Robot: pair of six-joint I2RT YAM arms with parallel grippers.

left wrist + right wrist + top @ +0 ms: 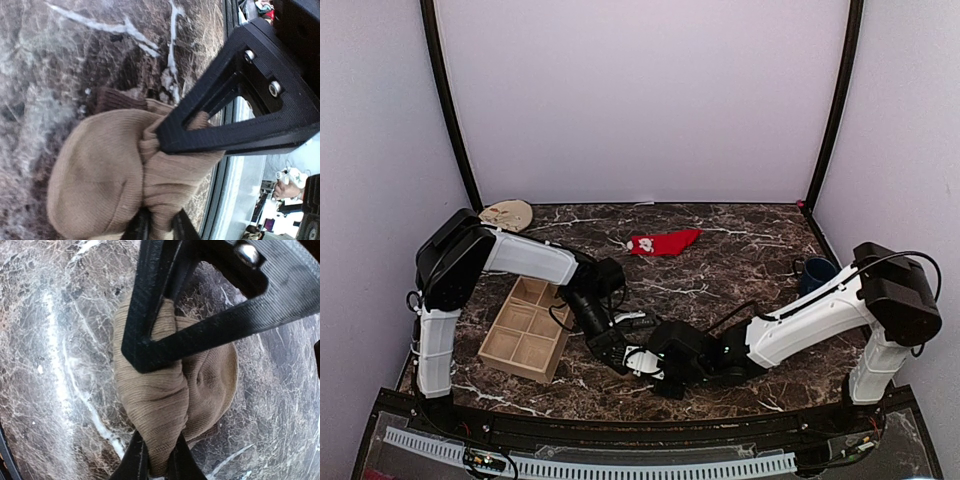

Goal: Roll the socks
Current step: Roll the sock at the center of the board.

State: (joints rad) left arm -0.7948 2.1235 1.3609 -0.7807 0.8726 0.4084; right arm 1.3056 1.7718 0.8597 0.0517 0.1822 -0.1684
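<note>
The tan-brown sock (100, 175) lies bunched into a rounded bundle on the marble table near its front edge. It also shows in the right wrist view (155, 390). My left gripper (159, 222) is opening around a fold of it. My right gripper (157, 457) is shut on another fold of the same sock. A black triangular finger (225, 130) crosses over the bundle in each wrist view. In the top view both grippers, left (613, 345) and right (648, 362), meet at the front middle and hide the tan sock. The red sock (663, 242) lies flat at the back middle, untouched.
A wooden compartment tray (525, 330) stands just left of the left gripper. A dark blue cup (815, 272) stands at the right by the right arm. A round tan disc (507, 213) lies at the back left. The table's front edge (225, 200) is close to the bundle.
</note>
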